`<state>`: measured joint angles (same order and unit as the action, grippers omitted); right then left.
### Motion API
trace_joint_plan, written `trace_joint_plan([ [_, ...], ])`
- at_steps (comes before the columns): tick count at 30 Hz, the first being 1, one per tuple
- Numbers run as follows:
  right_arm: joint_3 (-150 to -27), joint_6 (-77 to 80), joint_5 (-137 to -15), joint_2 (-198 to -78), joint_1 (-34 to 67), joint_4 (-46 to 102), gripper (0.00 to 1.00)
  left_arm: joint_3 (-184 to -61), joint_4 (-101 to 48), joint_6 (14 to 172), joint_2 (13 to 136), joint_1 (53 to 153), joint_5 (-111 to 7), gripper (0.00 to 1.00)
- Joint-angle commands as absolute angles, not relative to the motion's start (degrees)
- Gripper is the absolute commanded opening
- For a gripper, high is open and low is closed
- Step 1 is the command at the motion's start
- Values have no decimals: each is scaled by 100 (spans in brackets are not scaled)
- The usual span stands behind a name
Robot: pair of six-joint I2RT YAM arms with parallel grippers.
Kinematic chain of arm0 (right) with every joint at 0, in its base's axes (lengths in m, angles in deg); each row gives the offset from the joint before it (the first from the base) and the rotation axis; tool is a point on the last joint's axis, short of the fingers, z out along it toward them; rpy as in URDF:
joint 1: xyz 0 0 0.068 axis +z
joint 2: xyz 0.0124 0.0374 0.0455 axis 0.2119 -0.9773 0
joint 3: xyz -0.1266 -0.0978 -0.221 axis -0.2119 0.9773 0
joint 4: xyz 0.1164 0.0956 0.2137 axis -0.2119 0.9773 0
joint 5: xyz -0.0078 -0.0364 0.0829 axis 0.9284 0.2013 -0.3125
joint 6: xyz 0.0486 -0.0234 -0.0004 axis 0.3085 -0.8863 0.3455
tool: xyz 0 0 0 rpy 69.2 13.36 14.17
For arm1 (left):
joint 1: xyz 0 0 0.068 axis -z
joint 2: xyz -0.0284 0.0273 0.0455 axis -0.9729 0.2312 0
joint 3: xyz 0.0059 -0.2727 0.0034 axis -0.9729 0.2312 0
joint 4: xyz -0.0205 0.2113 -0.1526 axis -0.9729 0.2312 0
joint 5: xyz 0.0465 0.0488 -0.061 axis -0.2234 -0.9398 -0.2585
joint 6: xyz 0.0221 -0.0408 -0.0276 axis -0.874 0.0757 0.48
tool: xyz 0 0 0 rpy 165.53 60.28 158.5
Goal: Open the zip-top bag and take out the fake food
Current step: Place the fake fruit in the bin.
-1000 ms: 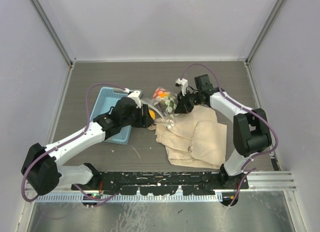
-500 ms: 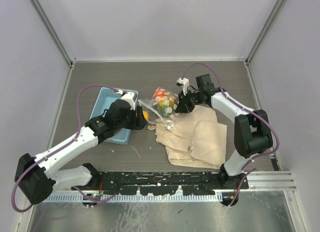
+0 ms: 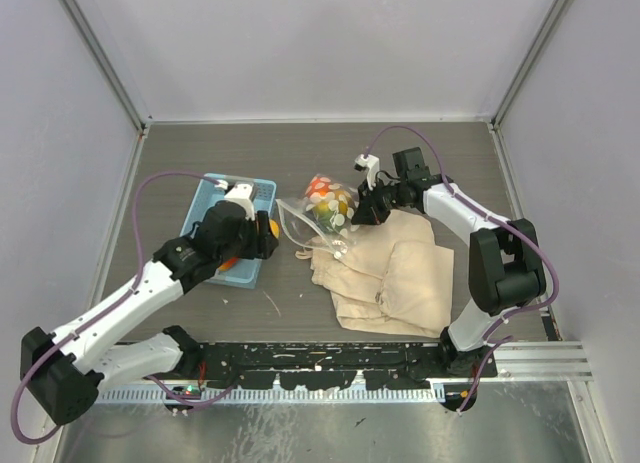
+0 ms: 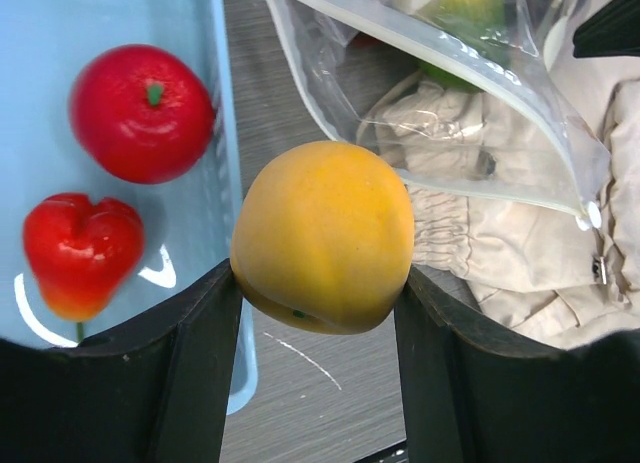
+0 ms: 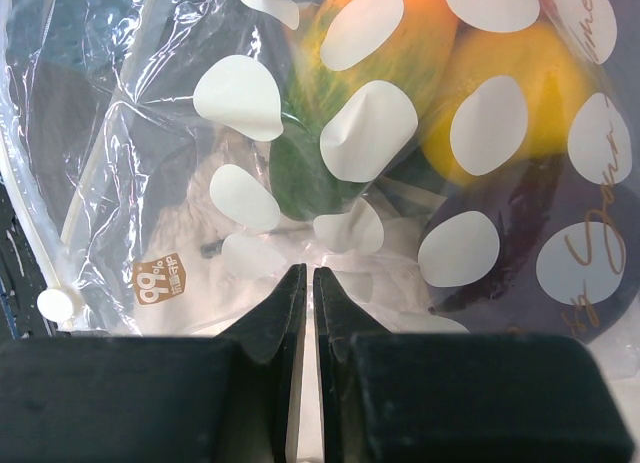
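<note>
Left gripper: my left gripper (image 4: 318,283), clamped on one orange fruit (image 4: 322,233).
Change: I have swung away from the bag's mouth to the rim of the blue basket (image 4: 226,133), so this fruit is now out of the bag.
Basket contents: two red fruits (image 4: 142,111).
Right gripper: my right gripper (image 5: 305,283), jaws together, pinching the film of the zip-top bag (image 5: 150,133).
Bag: open, mouth over the edge of the cloth bag (image 3: 395,273).
Remaining: more fake food (image 5: 380,43) inside the bag; I judge several trips are left.
</note>
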<state>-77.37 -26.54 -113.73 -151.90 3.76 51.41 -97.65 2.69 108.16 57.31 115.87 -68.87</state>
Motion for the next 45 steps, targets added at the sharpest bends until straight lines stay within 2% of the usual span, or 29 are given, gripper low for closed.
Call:
trace_joint_plan([
  [1,-7746,-2752,-11494,-14849,344,4984,14,-9697,347,10659,5468,11393,-7158,31],
  [18,-7737,-2753,-11508,-14851,322,4987,14,-9374,115,10858,5311,9945,-6755,26],
  [23,-7733,-2750,-11510,-14834,312,4985,14,-9400,88,11025,5589,9501,-6975,39],
  [24,-7725,-2750,-11516,-14829,303,4988,14,-9409,92,11058,5664,9421,-7081,91],
  [25,-7728,-2752,-11521,-14825,302,4988,14,-9433,137,11135,5707,9372,-7237,99],
  [36,-7725,-2747,-11534,-14842,292,4988,14,-9518,369,11264,5464,9307,-7595,98],
  [45,-7726,-2751,-11550,-14833,286,4988,14,-9508,310,11262,5181,9311,-7250,98],
])
